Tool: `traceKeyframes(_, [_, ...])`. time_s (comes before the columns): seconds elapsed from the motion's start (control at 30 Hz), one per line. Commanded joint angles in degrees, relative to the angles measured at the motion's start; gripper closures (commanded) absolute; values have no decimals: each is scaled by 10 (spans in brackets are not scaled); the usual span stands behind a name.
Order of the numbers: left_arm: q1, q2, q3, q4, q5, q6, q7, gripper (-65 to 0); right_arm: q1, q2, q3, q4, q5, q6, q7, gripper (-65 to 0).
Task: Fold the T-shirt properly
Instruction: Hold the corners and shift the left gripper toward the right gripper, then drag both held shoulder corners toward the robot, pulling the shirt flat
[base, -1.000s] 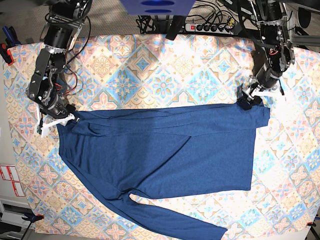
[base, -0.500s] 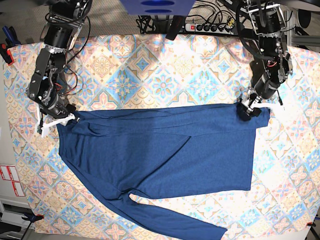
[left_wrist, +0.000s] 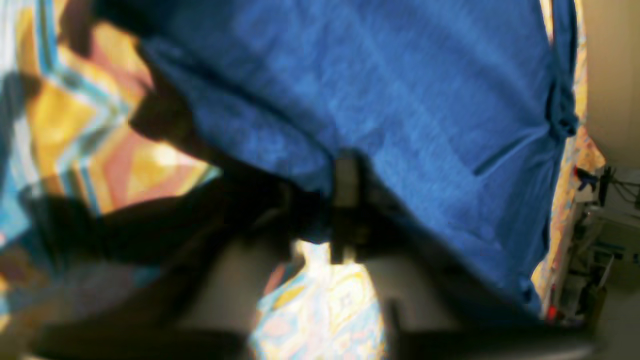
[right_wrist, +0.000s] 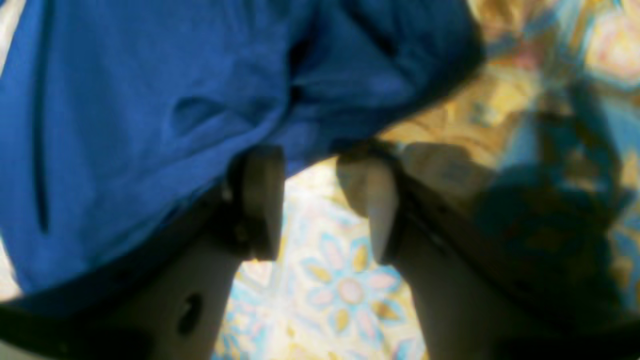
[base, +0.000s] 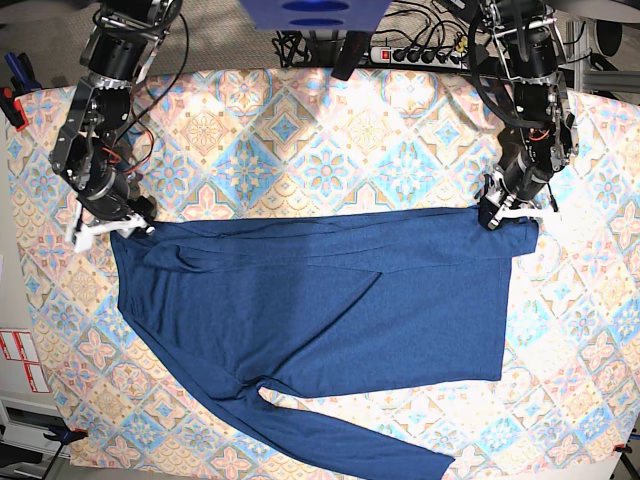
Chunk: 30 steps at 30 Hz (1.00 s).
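Fabric of the T-shirt is spread across the middle of the base view on the patterned tablecloth, one long sleeve trailing toward the lower right. At its upper-right corner, the left gripper is seen clamped on the hem. At the upper-left corner, the right gripper is held with its jaws parted, the cloth edge lying below the fingertips.
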Motion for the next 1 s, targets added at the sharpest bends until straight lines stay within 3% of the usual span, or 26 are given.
traceKeyframes(0.0, [-6,-7,-1,7,-5,-4,-3,0,9,9,14,-2,18,1,7,-259])
traceKeyframes(0.13, [-6,-7,-1,7,-5,-4,-2,0,11,9,54,-37,61,1,-24,-271])
traceKeyframes(0.23, [-5,-7,-1,7,-5,-4,-2,0,23,9,76,-64,82,1,-33,-318])
traceKeyframes(0.97, [-2,-9,-1,7,-5,-5,-1,0,104,9,77,-174,80,1,-29,-334])
